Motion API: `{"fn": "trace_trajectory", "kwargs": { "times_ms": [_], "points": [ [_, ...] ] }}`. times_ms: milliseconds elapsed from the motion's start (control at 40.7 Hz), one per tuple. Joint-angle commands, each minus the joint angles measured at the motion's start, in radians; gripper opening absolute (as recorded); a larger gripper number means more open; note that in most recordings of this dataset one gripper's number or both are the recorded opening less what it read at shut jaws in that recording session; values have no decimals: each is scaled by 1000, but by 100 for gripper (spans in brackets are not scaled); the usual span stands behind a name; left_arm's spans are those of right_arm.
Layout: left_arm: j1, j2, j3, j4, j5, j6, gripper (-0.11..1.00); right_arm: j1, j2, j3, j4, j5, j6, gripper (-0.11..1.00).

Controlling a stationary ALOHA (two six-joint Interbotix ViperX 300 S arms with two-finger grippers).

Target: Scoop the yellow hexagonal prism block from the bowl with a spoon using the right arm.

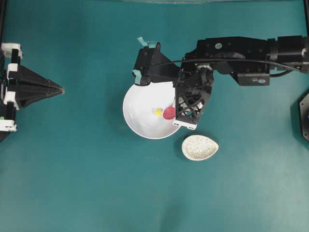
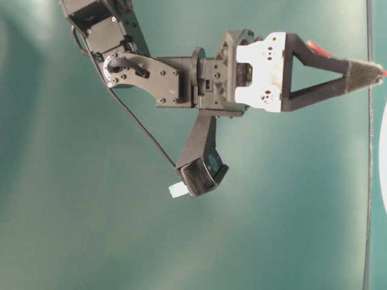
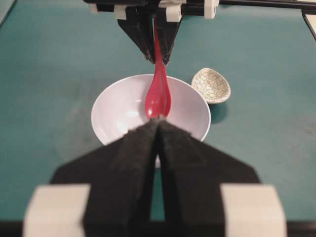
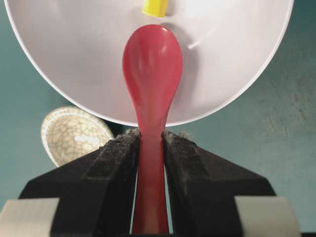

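Right gripper (image 4: 150,140) clamps spoon (image 4: 152,64) handle, scoop over bowl (image 4: 237,74) just below yellow block (image 4: 155,7). Block tiny, light, likely skittish; slide under.

We see open bench (image 1: 72,183) left of and below the bowl (image 1: 137,116). The right arm (image 1: 231,53) overhangs its upper right rim, and the speckled dish (image 1: 200,147) sits near its lower right.

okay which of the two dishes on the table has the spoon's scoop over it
The large plain white bowl, where the spoon points at the yellow block. The small speckled teardrop dish beside it holds nothing visible.
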Motion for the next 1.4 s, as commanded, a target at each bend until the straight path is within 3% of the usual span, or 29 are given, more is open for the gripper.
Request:
{"fn": "trace_trajectory", "kwargs": {
  "times_ms": [0,835,1376],
  "points": [
    [2,5,-23,2,-9,2,0,0,-12,-26,-2,-5,-2,23],
    [3,5,-23,3,-9,2,0,0,44,-21,-2,-221,-74,23],
    [2,5,-25,2,-9,2,0,0,44,37,0,-354,-78,23]
  ]
}}
